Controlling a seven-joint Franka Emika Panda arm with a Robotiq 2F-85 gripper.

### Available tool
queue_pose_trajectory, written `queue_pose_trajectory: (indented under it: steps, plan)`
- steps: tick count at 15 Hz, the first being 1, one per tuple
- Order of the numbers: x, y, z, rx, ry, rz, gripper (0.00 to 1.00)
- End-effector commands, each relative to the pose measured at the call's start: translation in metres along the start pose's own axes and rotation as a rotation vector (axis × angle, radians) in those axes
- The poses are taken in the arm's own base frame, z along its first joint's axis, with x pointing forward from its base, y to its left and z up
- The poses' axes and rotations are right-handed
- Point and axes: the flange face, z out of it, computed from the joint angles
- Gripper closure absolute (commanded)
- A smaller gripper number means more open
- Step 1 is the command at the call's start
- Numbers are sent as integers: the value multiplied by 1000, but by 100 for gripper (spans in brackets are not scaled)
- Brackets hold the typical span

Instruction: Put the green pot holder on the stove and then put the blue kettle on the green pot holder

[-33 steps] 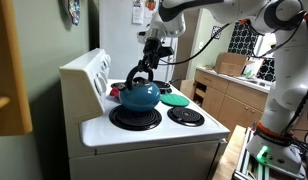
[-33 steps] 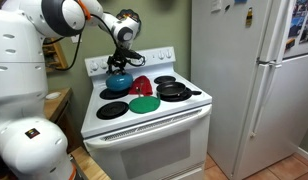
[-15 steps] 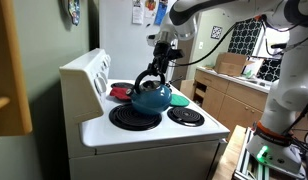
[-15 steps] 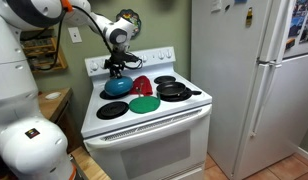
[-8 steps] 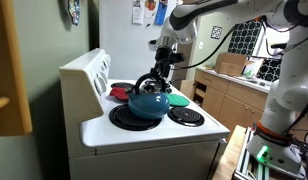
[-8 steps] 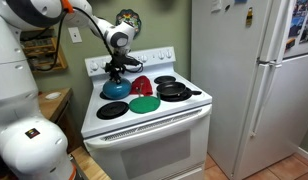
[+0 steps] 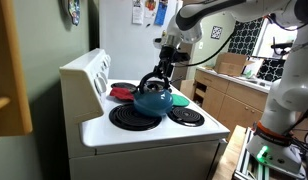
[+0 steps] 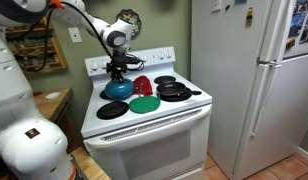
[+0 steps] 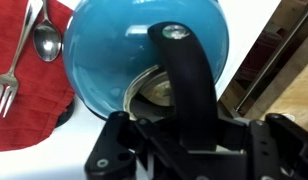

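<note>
The blue kettle [image 7: 152,99] hangs from my gripper [image 7: 158,74], which is shut on its black arched handle. It is a little above the white stove [image 7: 154,135], over the left burners. In an exterior view the kettle [image 8: 117,88] is left of the green pot holder [image 8: 145,104], which lies flat on the stove top [image 8: 144,125] between the front burners. The wrist view looks down on the kettle [image 9: 104,50], with its handle [image 9: 182,75] between my gripper's [image 9: 184,135] fingers.
A red pad [image 8: 142,84] lies at the back middle of the stove; in the wrist view it [image 9: 24,100] carries a spoon [image 9: 46,38] and a fork [image 9: 6,90]. A black pan [image 8: 174,90] sits on a right burner. A white fridge [image 8: 254,80] stands beside the stove.
The gripper has carried the kettle a little toward the stove's front, still over the back left burner. The green pot holder has not moved.
</note>
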Motion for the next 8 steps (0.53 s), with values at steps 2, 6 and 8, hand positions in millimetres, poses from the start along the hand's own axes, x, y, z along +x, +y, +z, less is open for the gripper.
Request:
queue_pose_trajectory:
  steps: [2,6,8]
  plan:
    - [-17,-11,-28,-107,19,16,100]
    - [-27,-8,-34,-152,41,45,100]
    - [-31,-8,-37,-192,58,53,100]
